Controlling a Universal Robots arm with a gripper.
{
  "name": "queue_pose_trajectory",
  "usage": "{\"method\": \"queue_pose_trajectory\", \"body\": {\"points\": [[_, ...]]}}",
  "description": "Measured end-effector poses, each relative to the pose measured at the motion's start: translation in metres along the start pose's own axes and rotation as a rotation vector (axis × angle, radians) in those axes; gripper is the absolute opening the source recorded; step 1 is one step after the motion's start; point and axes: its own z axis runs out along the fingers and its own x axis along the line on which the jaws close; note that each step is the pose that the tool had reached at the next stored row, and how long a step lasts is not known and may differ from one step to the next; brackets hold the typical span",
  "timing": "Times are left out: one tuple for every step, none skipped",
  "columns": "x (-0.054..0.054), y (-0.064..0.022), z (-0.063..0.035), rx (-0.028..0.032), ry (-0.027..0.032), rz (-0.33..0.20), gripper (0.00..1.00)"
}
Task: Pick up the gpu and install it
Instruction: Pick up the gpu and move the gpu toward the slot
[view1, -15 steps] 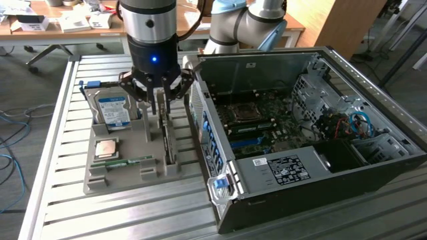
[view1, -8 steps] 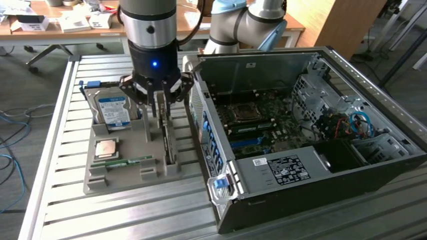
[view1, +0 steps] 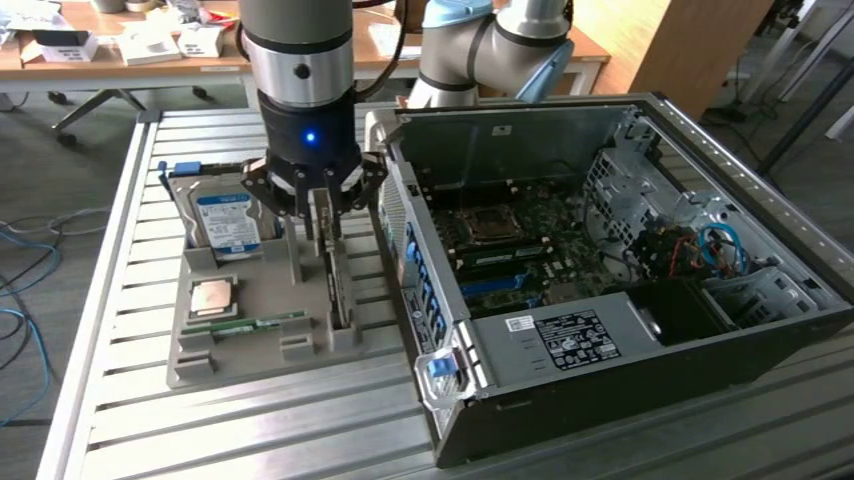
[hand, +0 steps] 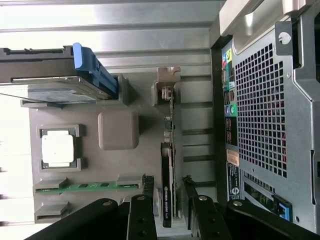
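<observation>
Fingers of the gripper stand well apart, one on each side of the gpu. The wrist view shows a gap between each finger and the card, so nothing is held. The card stands upright on its long edge in a slot of the grey tray, and the gripper hangs straight over it with its tips down around the upper edge. By my reading the pick-up is the step in hand, at the point of straddling the card before any squeeze; installation has not begun. On the same tray are a hard drive propped on edge, a processor lying flat and a green memory stick in its groove, all apart from the fingers. Just beside the tray, to the exterior view's right, lies the open computer case, with its motherboard facing up. Tray and case both rest on a slatted metal table. A sound grip here would call for the jaws to close evenly on the two flat faces, centred along the card's length so it cannot pivot. It would then need a straight lift out of the slot, since a tilt could wedge the thin board against the tray walls, and I judge it would bear little sideways load.
</observation>
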Motion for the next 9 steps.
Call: {"method": "queue_pose_trajectory", "body": {"points": [[0.000,-0.0001,0.0000,0.0001,0.0000,0.000,0.36],[0.000,-0.0009,0.0001,-0.0001,-0.0002,0.000,0.36],[0.000,-0.0021,0.0000,-0.0001,-0.0001,0.000,0.36],[0.000,-0.0034,-0.0001,-0.0001,-0.0001,0.000,0.36],[0.000,-0.0048,-0.0001,-0.0001,-0.0002,0.000,0.36],[0.000,-0.0064,-0.0002,-0.0001,-0.0002,0.000,0.36],[-0.001,-0.0083,-0.0003,-0.0001,-0.0001,0.000,0.36],[-0.001,-0.0100,-0.0004,-0.0002,-0.0002,0.000,0.36],[-0.001,-0.0118,-0.0005,-0.0001,-0.0002,0.000,0.36]]}}
